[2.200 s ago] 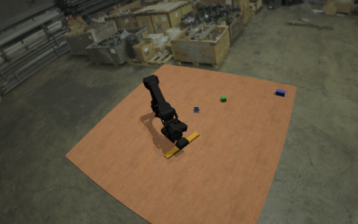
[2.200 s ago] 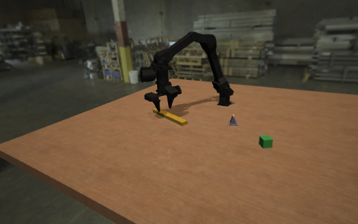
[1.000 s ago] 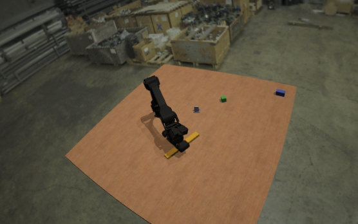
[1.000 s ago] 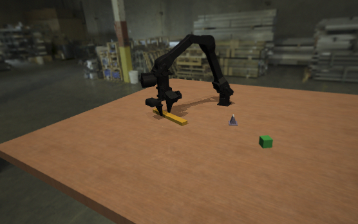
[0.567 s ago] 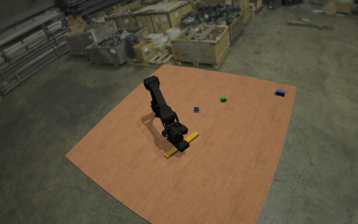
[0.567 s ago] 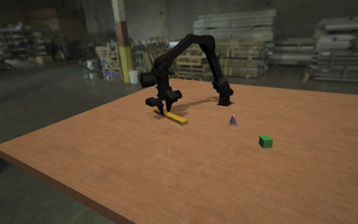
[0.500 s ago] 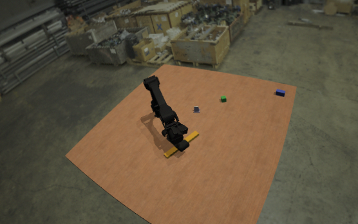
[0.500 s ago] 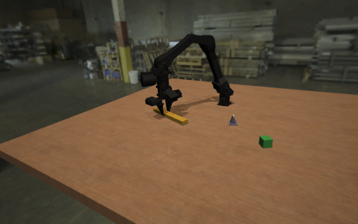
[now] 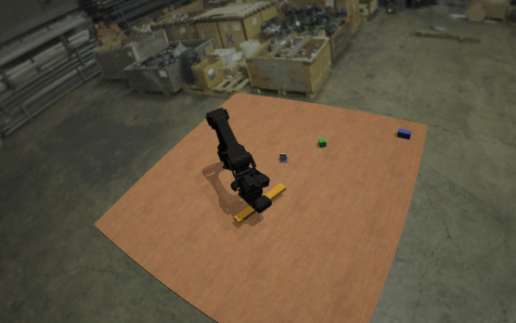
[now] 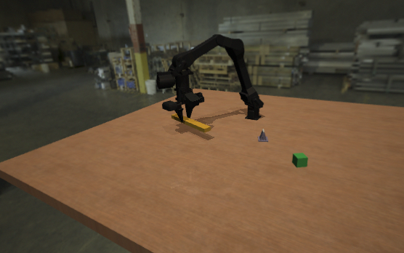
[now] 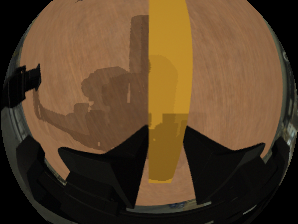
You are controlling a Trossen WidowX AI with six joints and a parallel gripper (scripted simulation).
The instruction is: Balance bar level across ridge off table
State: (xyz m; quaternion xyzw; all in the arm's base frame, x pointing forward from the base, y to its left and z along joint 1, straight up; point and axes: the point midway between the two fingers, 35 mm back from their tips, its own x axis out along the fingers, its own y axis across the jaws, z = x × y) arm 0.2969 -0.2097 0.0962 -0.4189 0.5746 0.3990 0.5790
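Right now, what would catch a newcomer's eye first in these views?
The black gripper shut on the yellow bar, near one end of it rather than its middle, left of center on the orange table. Next, the small grey ridge standing apart to the right, and the bright green cube beyond it. A blue block sits near the table's far corner.
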